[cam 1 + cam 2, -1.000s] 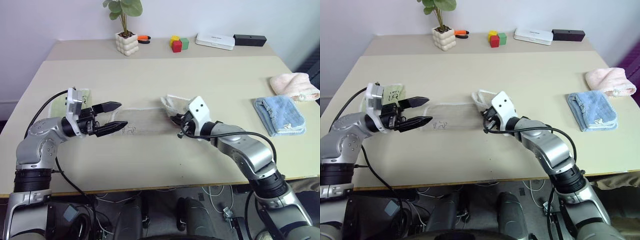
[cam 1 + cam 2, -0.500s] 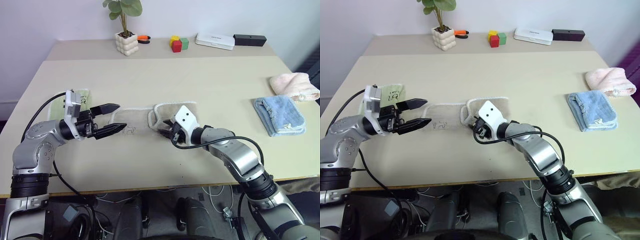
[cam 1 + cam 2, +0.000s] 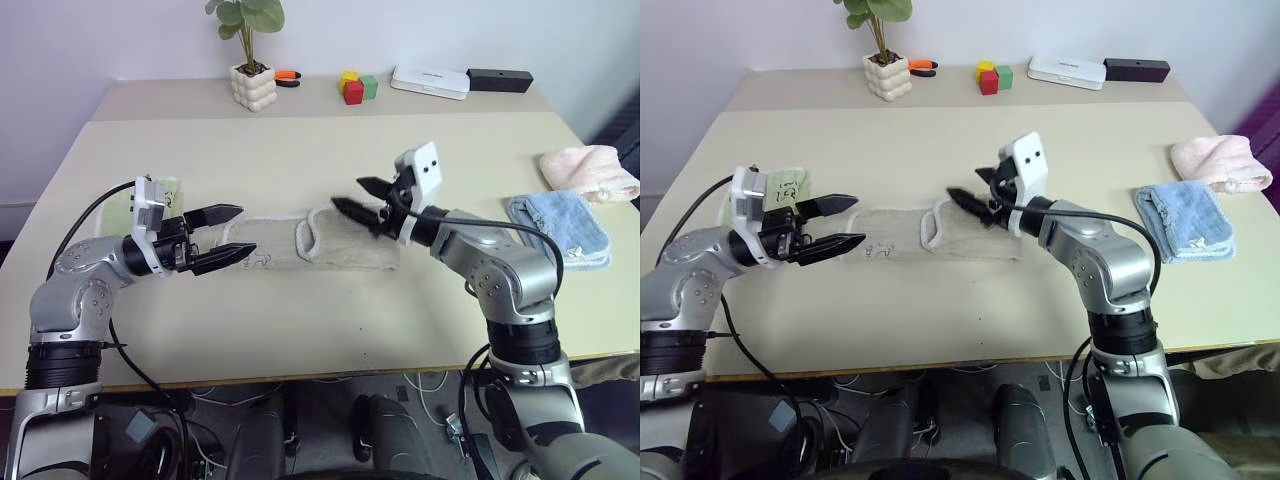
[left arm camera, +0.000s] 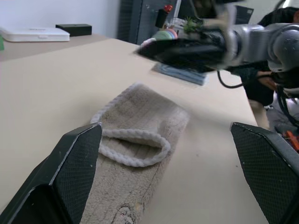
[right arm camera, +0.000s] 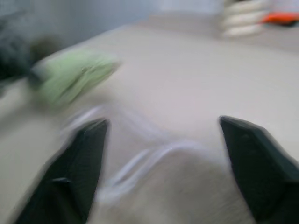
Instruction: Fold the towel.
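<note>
Beige towel (image 3: 330, 243) lying part-folded on worktop (image 3: 330, 150), between both claws. Left claw (image 3: 231, 233) spread wide, empty, over towel's logo end. Right claw (image 3: 365, 198) parted, empty, above folded end.

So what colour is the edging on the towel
Whitish, a rope-like trim on the beige towel; the left wrist view shows it best.

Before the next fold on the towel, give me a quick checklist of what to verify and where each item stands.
1. Right claw free of cloth: ok, open above the towel, nothing held.
2. Left claw ready: ok, open at the towel's left end, empty.
3. First fold lying flat: not yet, the right end lies doubled over on the middle but its edge gapes up.
4. Edges lined up: cannot tell.
5. Neighbours clear of the towel: ok, green cloth and blue cloth lie apart.
</note>
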{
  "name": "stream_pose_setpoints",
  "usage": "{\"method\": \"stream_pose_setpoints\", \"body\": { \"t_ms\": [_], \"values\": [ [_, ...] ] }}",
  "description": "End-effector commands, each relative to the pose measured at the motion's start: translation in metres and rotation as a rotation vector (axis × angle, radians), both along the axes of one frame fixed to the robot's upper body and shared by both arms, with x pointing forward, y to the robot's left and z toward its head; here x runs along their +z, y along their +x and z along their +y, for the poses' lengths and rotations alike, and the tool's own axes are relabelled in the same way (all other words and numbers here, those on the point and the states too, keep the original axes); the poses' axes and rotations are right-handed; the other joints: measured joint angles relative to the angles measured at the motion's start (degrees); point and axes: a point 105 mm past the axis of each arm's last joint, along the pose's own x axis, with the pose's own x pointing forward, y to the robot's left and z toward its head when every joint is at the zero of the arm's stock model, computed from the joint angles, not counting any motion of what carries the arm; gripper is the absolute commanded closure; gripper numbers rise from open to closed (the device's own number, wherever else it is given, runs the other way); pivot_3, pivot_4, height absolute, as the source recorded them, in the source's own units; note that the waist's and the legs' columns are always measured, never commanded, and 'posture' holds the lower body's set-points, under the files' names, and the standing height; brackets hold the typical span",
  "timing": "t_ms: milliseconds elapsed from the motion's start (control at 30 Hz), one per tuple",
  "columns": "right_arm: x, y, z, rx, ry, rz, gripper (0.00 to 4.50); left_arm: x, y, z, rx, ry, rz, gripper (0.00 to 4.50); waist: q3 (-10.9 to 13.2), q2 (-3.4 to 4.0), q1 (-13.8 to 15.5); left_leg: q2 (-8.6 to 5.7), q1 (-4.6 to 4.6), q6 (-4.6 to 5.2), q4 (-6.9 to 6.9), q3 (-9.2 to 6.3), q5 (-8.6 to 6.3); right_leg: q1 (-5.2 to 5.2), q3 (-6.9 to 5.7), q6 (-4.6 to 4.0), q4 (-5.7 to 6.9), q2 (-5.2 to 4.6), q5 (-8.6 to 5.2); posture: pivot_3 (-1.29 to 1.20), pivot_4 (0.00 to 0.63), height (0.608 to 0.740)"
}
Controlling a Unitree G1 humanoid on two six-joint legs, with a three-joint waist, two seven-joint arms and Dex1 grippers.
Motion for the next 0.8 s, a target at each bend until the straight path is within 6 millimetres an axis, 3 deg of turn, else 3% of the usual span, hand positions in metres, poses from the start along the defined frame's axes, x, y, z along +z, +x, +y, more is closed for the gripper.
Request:
{"method": "stream_pose_setpoints", "body": {
  "t_ms": [33,133,300,433,600,700,800],
  "values": [
    [-0.007,0.012,-0.005,-0.074,0.089,0.013,2.95,0.006,-0.004,-0.003,-0.019,-0.005,-0.032,0.0,0.0,0.0,-0.16,0.0,0.0,-0.06,-0.04,0.07,0.04,-0.03,0.02,0.01,0.0,0.0,0.01,0.0,0.15,0.74],
    [-0.037,0.017,-0.008,-0.118,0.172,0.1,4.46,0.005,-0.005,-0.005,-0.022,-0.01,-0.02,0.0,0.0,0.0,-0.2,-0.01,0.04,-0.14,-0.16,0.2,0.1,-0.05,0.02,0.04,0.0,0.03,0.02,0.0,0.15,0.74],
    [-0.081,0.01,-0.004,-0.118,0.081,0.111,4.46,-0.001,-0.008,-0.009,-0.007,0.008,-0.014,0.0,0.0,0.0,-0.29,-0.06,0.09,-0.43,-0.45,0.19,0.29,-0.08,0.02,0.05,-0.06,0.05,0.02,0.0,0.15,0.74],
    [-0.13,0.002,0.002,-0.097,-0.199,0.072,4.46,-0.006,-0.013,-0.013,-0.018,0.002,0.009,0.0,-0.07,-0.04,-0.45,-0.04,0.15,-0.46,-0.49,0.19,0.31,-0.07,0.02,0.04,-0.05,0.08,0.02,0.0,0.15,0.74],
    [-0.121,0.008,0.005,-0.101,-0.161,0.037,4.46,-0.005,-0.012,-0.012,-0.017,0.003,0.011,0.0,-0.14,-0.15,-0.45,0.01,0.68,-0.5,-0.57,0.14,0.3,0.36,0.02,0.01,-0.07,0.1,0.0,0.0,0.15,0.74],
    [-0.1,0.009,0.008,-0.072,-0.14,-0.038,3.63,-0.009,-0.011,-0.01,0.003,-0.002,0.049,0.0,-0.14,-0.14,-0.45,0.04,0.97,-0.36,-0.66,0.05,0.1,0.53,0.07,-0.08,-0.12,0.08,-0.06,0.0,0.15,0.74],
    [-0.079,0.007,0.01,-0.045,-0.147,-0.128,2.13,-0.013,-0.013,-0.01,0.02,-0.049,0.145,0.0,-0.12,-0.12,-0.44,0.05,0.95,-0.26,-0.69,0.06,0.14,0.5,0.1,-0.06,-0.12,0.08,-0.04,0.0,0.15,0.74]
  ]
}}
